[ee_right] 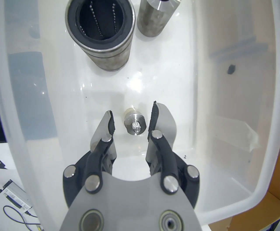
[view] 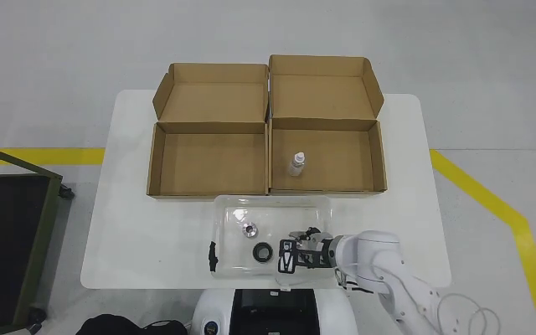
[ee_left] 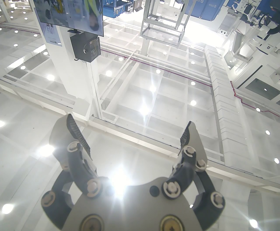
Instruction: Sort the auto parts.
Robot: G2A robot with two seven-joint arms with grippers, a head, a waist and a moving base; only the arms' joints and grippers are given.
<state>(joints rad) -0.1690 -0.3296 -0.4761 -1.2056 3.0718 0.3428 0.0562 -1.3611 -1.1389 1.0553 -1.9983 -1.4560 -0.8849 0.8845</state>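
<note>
A clear plastic bin (view: 230, 205) stands at the table's front edge and holds the parts. My right gripper (ee_right: 132, 108) is down inside it, open, with one finger on each side of a small silver stud (ee_right: 133, 125) and a gap on both sides. Beyond the stud stand a large linear bearing (ee_right: 102, 32) with a black bore and a plain steel cylinder (ee_right: 153, 19). From above, the right gripper (view: 289, 254) sits right of the bearing (view: 265, 250) and cylinder (view: 249, 230). My left gripper (ee_left: 130, 119) is open, holds nothing, and points up at the ceiling.
Two open cardboard boxes stand behind the bin. The left box (view: 159, 159) has nothing in it; the right box (view: 378, 159) holds one small white part (view: 296, 164). A small black object (view: 213, 255) sits at the bin's left end.
</note>
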